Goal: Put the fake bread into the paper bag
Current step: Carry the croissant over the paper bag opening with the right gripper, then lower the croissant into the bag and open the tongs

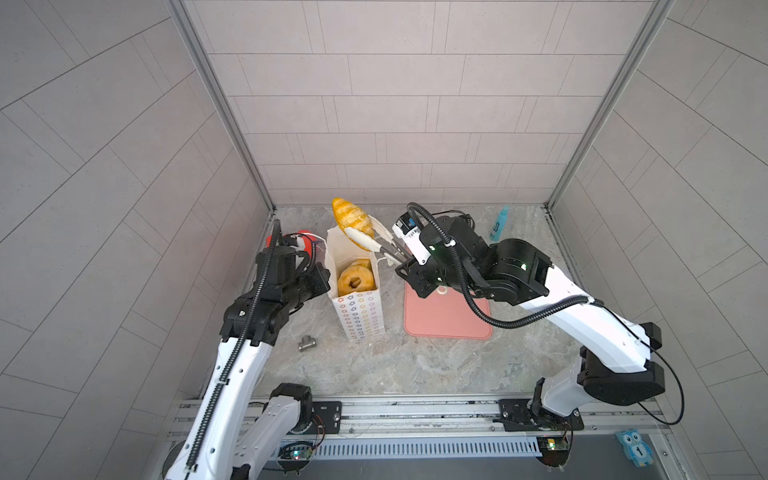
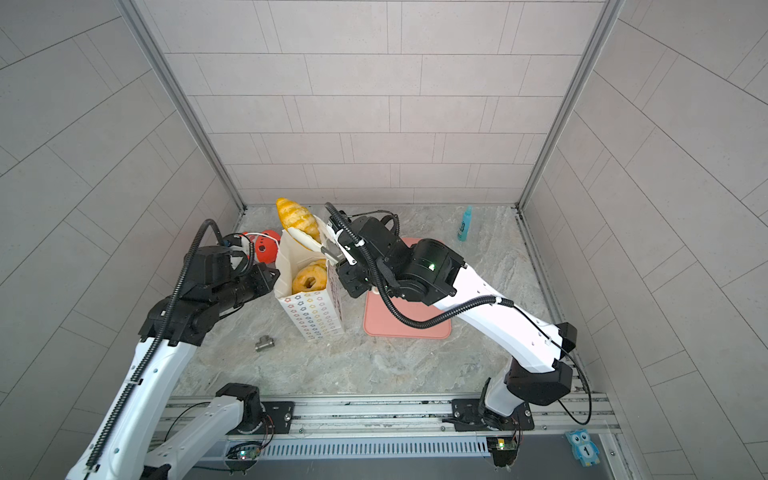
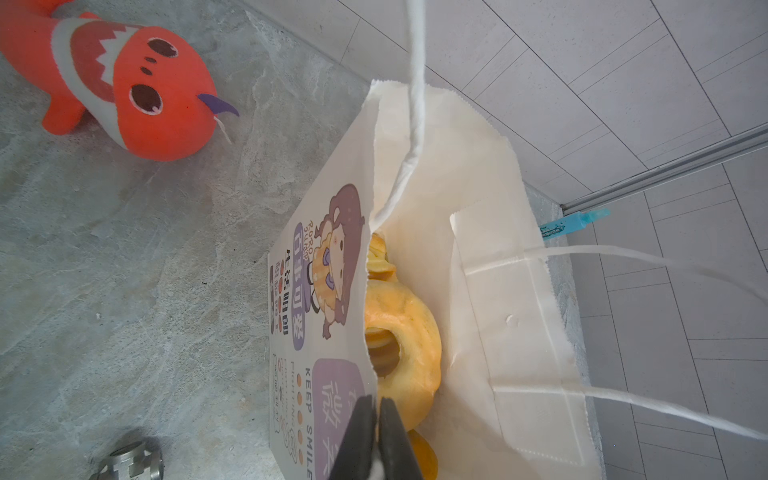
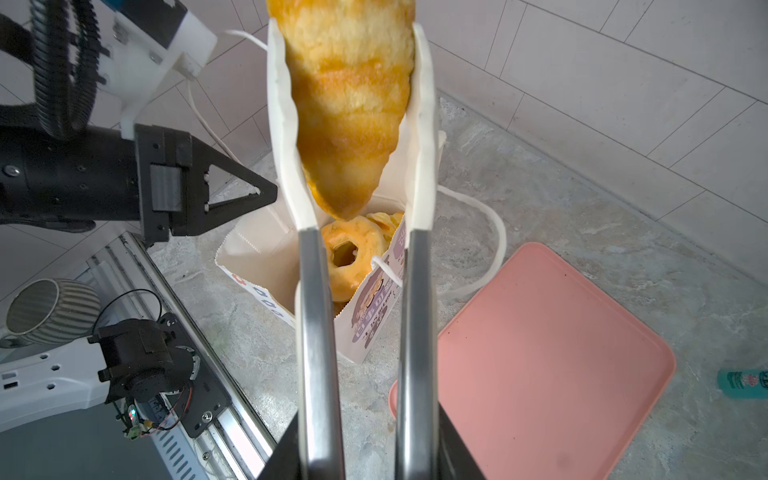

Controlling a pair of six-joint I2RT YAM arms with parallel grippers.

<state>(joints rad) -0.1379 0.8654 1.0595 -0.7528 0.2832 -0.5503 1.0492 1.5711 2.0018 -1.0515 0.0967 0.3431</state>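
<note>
Right pincer [image 1: 400,264], tongs [image 1: 371,244], loaf [image 1: 352,217] above bag [image 1: 360,316]

A: Colours of the paper bag [image 1: 359,316]?
B: White; small multicoloured flowers in rows on its side.
A: The fake bread [image 1: 352,217]?
B: Glossy golden-yellow, browner ridges. The tray [image 1: 449,320] is plain pink, the table [image 1: 415,365] grey marbled.

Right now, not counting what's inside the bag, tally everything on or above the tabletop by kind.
Fake bread: 1, held in the tongs
Tongs: 1
Paper bag: 1
Red plush fish: 1
Pink tray: 1
Teal bottle: 1
Metal fitting: 1
Total: 7
</note>
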